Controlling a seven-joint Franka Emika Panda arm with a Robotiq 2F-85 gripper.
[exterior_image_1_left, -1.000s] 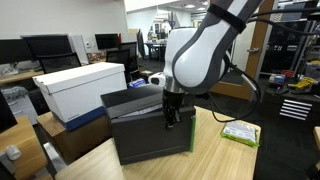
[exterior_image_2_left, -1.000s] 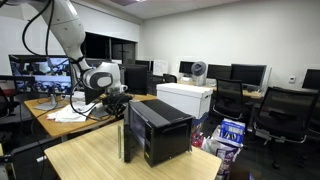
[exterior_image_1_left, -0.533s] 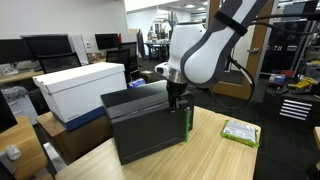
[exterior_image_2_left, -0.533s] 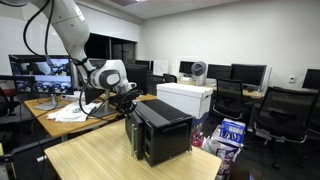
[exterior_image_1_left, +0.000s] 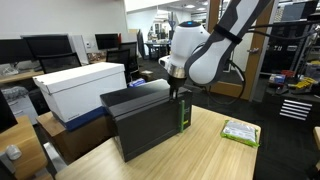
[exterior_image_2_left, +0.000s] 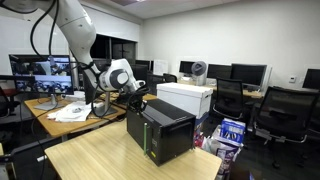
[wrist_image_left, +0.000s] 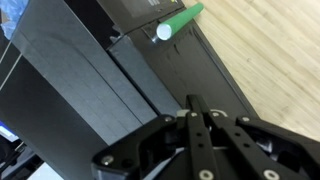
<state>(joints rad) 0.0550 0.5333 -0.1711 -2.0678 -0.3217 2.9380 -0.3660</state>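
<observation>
A black microwave stands on a light wooden table (exterior_image_1_left: 230, 160) (exterior_image_2_left: 90, 158). Its hinged door (wrist_image_left: 195, 70) carries a green rod handle (wrist_image_left: 178, 22), which shows as a green strip (exterior_image_1_left: 184, 115) at the microwave's side. The door lies almost flat against the microwave. My gripper (exterior_image_1_left: 178, 93) (exterior_image_2_left: 143, 98) (wrist_image_left: 197, 103) is shut, with both fingers pressed together and nothing between them. Its tips rest at the door's dark face near the upper edge, a little short of the green handle. The microwave's inside is hidden.
A large white box (exterior_image_1_left: 80, 85) (exterior_image_2_left: 187, 97) sits just behind the microwave. A green packet (exterior_image_1_left: 240, 132) lies on the table toward its far end. Monitors (exterior_image_2_left: 40, 75), a papers-strewn desk (exterior_image_2_left: 70, 113) and office chairs (exterior_image_2_left: 285, 110) surround the table.
The door stood partly open a second ago. My shut gripper has moved up and toward the microwave with it, and the door has swung nearly flush against the microwave.
</observation>
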